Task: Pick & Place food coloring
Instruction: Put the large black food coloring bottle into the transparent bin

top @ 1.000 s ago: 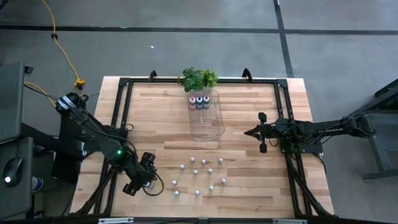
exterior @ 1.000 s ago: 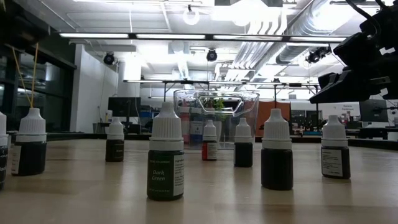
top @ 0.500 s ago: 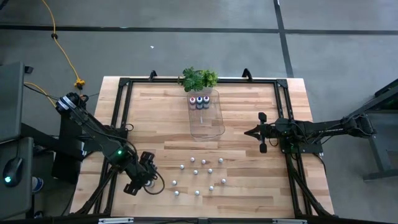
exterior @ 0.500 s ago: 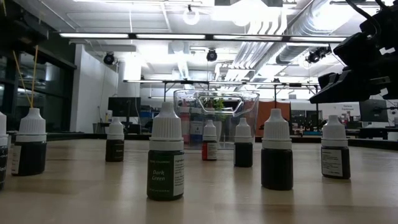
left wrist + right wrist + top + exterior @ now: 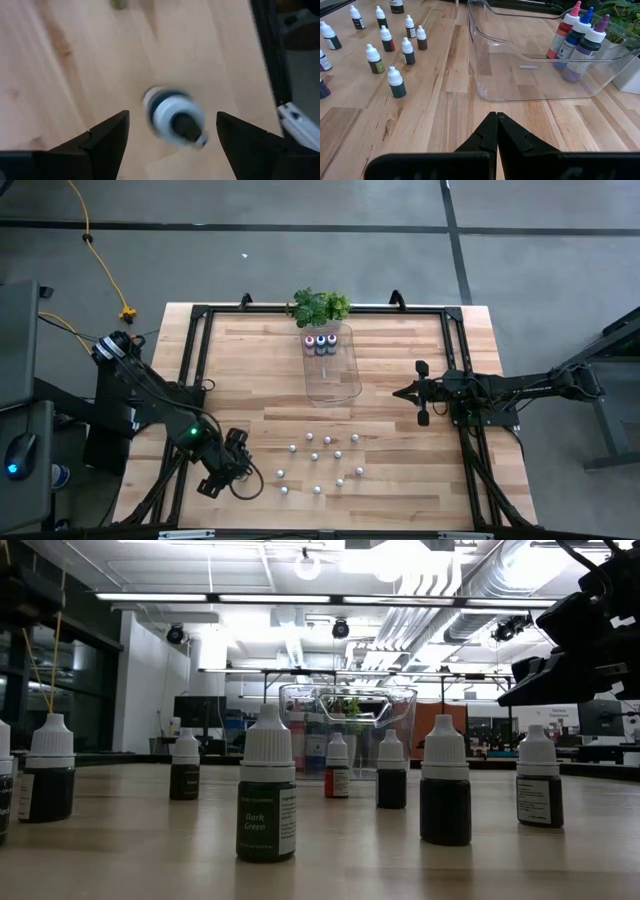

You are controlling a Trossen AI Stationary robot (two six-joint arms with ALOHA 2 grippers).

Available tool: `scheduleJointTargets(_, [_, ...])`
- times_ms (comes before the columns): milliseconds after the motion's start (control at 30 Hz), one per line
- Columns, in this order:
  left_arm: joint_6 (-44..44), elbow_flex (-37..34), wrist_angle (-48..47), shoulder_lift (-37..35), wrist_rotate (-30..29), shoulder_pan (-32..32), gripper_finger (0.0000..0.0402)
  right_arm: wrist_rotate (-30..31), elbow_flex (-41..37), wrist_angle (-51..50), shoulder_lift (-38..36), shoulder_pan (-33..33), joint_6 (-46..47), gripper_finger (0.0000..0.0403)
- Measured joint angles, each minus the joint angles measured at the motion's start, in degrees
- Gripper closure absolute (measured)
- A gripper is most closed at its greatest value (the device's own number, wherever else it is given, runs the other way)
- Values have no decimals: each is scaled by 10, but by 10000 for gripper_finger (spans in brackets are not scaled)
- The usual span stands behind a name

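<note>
Left arm is folded low over the near-left corner of the tabletop [image 5: 270, 380], wrist bent so the left pincer [image 5: 235, 473] points pretty much straight down at the wood. Its fingers [image 5: 107, 137] are spread wide with nothing in them, and its wrist camera shows one white-capped bottle [image 5: 173, 116] standing on the boards directly below the gap, seen from the top, a bit blurry. From above, that bottle is hidden under the arm.

Right arm stretches in level from the right edge, about mid-depth, and its right pincer [image 5: 420, 393] aims left toward the tray. Those fingers are pressed together, holding nothing.

The small food coloring bottles [image 5: 322, 459] are scattered across the near-middle of the tabletop, all upright on their bases, white caps up, so every long axis runs vertical. None are tipped over. In the table-level shot the closest one [image 5: 266, 785] has a label reading "Dark Green", and the others stand apart from each other around it.

The clear plastic tray [image 5: 333, 366] sits at the far-middle with its long side running near to far. Inside, at its far end, three bigger bottles [image 5: 577, 42] stand upright in a tight row, tops pink, blue and purple. The rest of the tray is bare. A green leafy plant [image 5: 320, 307] sits just beyond the tray's far end.
</note>
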Motion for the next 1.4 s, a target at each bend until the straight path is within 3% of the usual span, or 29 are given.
scheduleJointTargets(400, [-15, 0, 16, 10, -8, 0, 127, 0, 0, -1, 0, 0, 0, 402])
scheduleJointTargets(833, [-17, 3, 21, 9, -10, 1, 303, 0, 0, -1, 0, 0, 0, 402])
scheduleJointTargets(1133, [-13, 3, 10, 1, -38, 3, 305, 0, 0, -1, 0, 0, 0, 402])
scheduleJointTargets(1400, [13, 50, -17, -14, -76, 38, 305, 0, 0, -1, 0, 0, 0, 402])
